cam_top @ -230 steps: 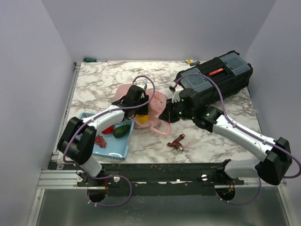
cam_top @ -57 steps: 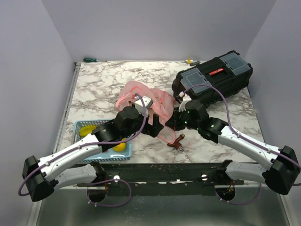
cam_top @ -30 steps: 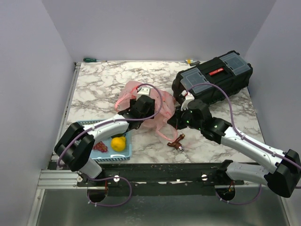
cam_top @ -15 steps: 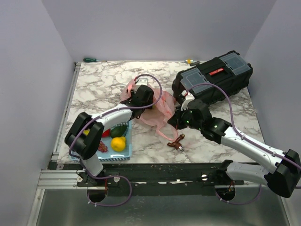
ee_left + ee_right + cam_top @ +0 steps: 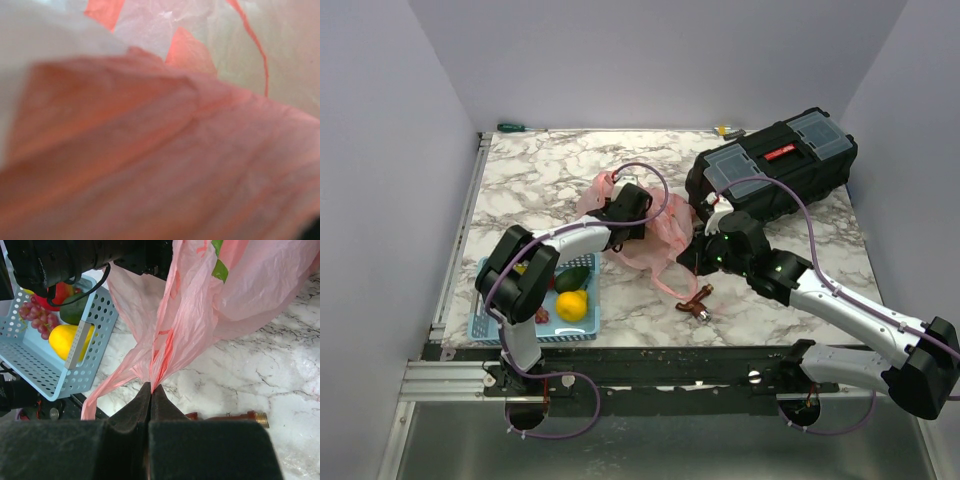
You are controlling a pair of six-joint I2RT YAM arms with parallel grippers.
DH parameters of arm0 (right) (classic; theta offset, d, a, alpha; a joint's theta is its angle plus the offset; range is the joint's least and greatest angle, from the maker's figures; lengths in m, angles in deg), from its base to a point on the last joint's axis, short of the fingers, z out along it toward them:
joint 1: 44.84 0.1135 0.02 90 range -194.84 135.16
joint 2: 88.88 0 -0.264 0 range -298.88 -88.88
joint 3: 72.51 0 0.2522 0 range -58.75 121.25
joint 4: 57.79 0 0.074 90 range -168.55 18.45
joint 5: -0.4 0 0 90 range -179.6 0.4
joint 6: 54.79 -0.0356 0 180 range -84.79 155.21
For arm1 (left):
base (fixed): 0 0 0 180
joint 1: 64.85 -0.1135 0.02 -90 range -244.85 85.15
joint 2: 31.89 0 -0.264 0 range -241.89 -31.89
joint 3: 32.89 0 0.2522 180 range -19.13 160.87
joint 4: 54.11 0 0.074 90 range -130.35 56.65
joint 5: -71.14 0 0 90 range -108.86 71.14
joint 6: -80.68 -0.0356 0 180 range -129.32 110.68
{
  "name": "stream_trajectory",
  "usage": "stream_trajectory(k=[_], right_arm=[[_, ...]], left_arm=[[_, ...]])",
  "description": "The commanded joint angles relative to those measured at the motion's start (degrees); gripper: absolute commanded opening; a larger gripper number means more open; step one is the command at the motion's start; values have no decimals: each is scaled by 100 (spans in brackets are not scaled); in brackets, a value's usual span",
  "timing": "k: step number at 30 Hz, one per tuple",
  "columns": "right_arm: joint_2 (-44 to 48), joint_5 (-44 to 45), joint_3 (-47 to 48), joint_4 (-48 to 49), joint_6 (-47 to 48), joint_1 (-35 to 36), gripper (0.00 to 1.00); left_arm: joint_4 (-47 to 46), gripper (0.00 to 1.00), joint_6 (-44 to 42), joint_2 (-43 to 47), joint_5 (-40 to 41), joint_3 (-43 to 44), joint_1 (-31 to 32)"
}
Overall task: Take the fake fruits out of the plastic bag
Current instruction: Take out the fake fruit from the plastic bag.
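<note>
The plastic bag (image 5: 200, 315) is thin, translucent pink film, crinkled and faintly shiny. The table (image 5: 540, 170) has a smooth marble-patterned top. The basket (image 5: 97, 315) is matt light-blue perforated plastic, the yellow fake fruit (image 5: 60, 337) in it smooth. The right gripper (image 5: 151, 388) has matt black fingers (image 5: 125, 420).

a white marble table (image 5: 550, 160) with grey veins. far right on it, a black toolbox (image 5: 790, 170) with clear lid compartments and a red label lies at an angle. a green-handled screwdriver (image 5: 520, 127) lies at the far edge, left. a small reddish-brown metal piece (image 5: 697, 302) with a brass end sits near the front edge. near left, a light blue slotted basket (image 5: 535, 338) holds a dark green avocado (image 5: 573, 279) and purple grapes (image 5: 37, 317).
</note>
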Motion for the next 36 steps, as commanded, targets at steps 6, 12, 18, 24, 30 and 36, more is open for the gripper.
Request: stream_trajectory(k=[6,12,18,24,30,36], right_arm=[[22,-25,98,-94,-62,44,1],[21,-6,82,-78,-102,40,1],[12,-59,90,-25,-183,41,1],[38,-47,84,0,-281,40,1],[-17,-113,68,46,-369,42,1],[-81,-198,92,64,-398,43,1]], left_arm=[[26,47,-248,242,-619,92,-50],[219,32,-326,989,-1415,-32,-51],[349,24,-249,1730,-2720,-285,-50],[557,21,-59,2311,-3675,-591,-54],[610,17,-189,3418,-4507,-1154,-51],[1145,20,-380,5137,-4256,-1768,-85]])
